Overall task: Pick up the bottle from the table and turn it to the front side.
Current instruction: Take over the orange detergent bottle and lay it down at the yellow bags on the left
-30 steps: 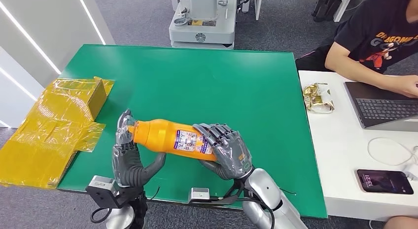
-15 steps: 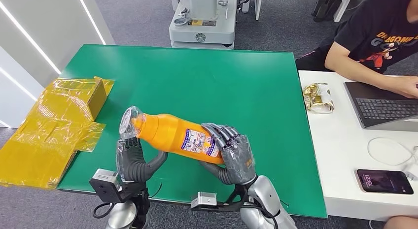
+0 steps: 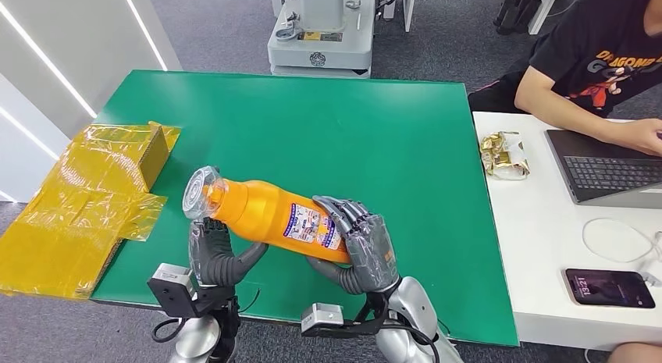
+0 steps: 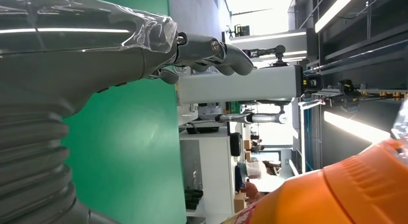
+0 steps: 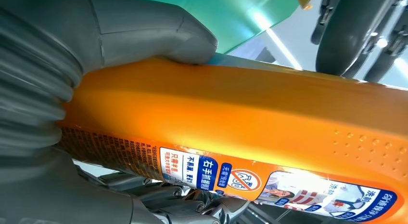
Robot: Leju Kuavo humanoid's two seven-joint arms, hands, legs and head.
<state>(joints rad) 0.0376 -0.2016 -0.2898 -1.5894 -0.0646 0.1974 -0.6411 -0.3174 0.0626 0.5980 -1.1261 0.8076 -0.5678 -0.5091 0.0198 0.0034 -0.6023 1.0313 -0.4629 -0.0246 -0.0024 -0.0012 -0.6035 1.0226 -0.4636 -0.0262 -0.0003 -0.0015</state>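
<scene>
Green rectangular table point(image 3: 312, 129) carries crumpled yellow plastic-wrapped cardboard point(image 3: 86, 195) hanging off its left edge. Orange plastic bottle with a printed label point(image 3: 269, 216) is lifted above the table's near edge, tilted, clear cap toward the left. Right hand point(image 3: 363, 246) fingers wrapped around the labelled base. Left hand point(image 3: 215, 258) under the neck, fingers extended, contact unclear.

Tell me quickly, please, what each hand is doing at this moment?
Left hand: under the neck end of the orange bottle; whether it holds cannot be told.
Right hand: grips the bottle's lower body, at the label.
</scene>
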